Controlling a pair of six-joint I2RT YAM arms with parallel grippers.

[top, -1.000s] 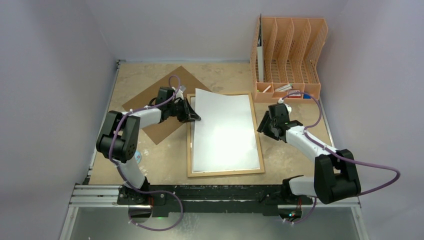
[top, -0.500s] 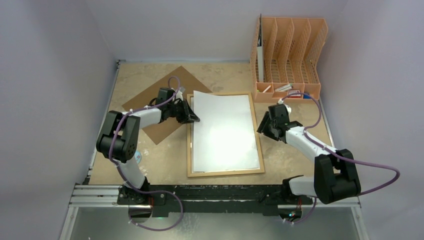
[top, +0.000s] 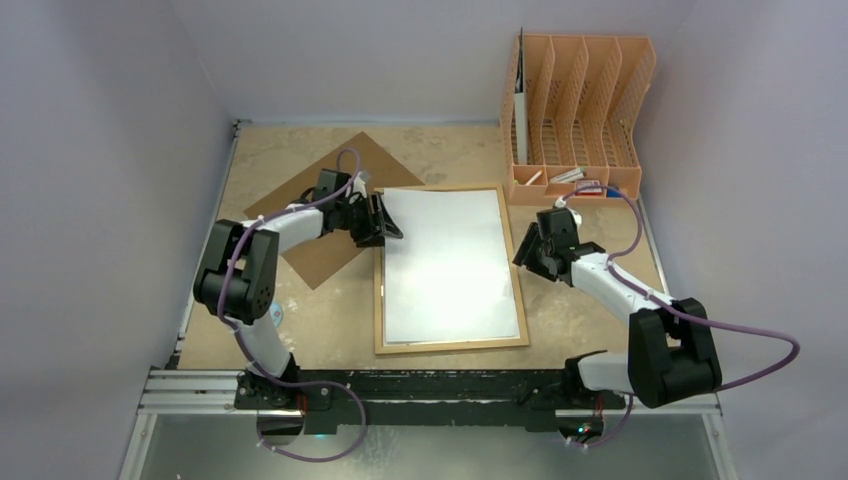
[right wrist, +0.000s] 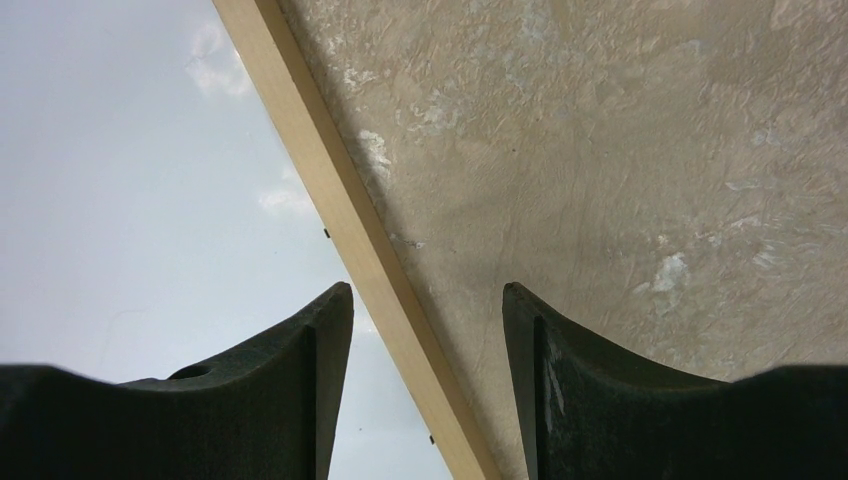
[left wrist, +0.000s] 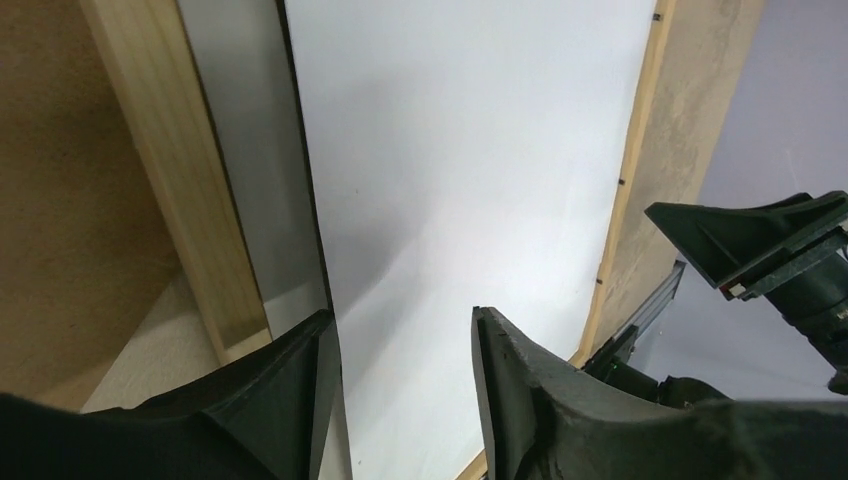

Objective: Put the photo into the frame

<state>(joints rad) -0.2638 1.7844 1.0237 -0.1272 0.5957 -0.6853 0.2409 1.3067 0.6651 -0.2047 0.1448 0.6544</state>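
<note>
The frame [top: 450, 345], light wood, lies flat on the table with a white sheet [top: 445, 265] filling it. The photo's printed side does not show in any view. My left gripper [top: 386, 218] is at the frame's upper left edge, open, its jaws straddling the white sheet's [left wrist: 470, 150] left edge without gripping it. A grey strip shows between that edge and the wood border [left wrist: 170, 170]. My right gripper [top: 527, 250] hovers open over the frame's right border [right wrist: 330, 170], one finger over the sheet, the other over the table. Nothing is held.
A brown fibreboard back [top: 365, 160] lies diagonally on the table under my left arm. An orange file organiser [top: 575, 110] stands at the back right with small items in its front tray. Walls enclose the table on three sides.
My left gripper has gone from shut on the white sheet's edge to open. The sheet, skewed with its top left corner past the frame, has dropped nearly flat, its upper left still raised. The right arm stayed still.
</note>
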